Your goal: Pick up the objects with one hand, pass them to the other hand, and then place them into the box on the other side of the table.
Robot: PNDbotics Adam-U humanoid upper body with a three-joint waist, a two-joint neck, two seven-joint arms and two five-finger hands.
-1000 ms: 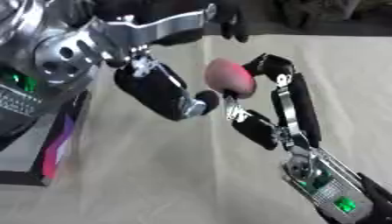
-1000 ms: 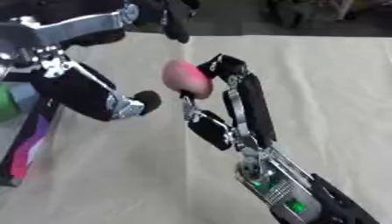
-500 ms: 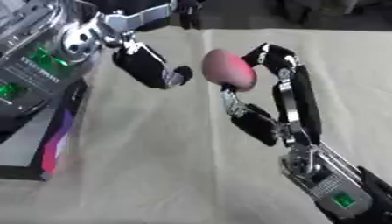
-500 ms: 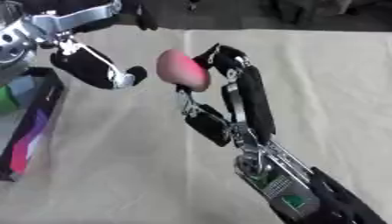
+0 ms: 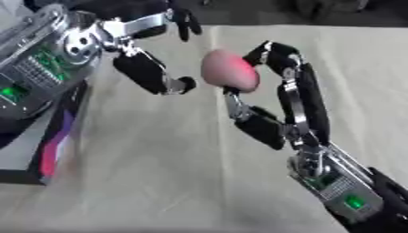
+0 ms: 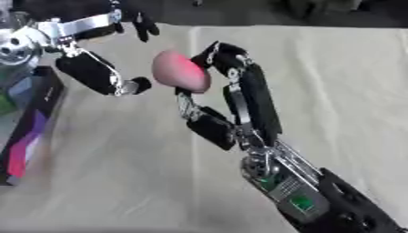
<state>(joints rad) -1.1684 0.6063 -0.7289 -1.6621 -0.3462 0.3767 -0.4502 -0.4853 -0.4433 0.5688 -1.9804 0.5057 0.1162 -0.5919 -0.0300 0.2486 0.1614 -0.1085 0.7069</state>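
A pink, rounded object [image 5: 229, 71] is held up above the counter [image 5: 175, 173], pinched between the curled fingers [image 5: 275, 54] and the thumb of the right hand [image 5: 279, 98], whose arm rises from the lower right corner. Just left of the pink object, with a small gap and not touching it, is the left hand [image 5: 147, 68]: its fingers are spread apart and hold nothing, one thick dark digit pointing down toward the object with its rounded tip close beside it, another slim one stretched out above and left of the object. Further left of the pink object, at the counter's left edge, stands a dark box [image 5: 48, 145] with a pink and purple stripe along its side; the left arm's silver joints and a green-lit panel hang over it. The counter under the pink object is covered in pale cloth.
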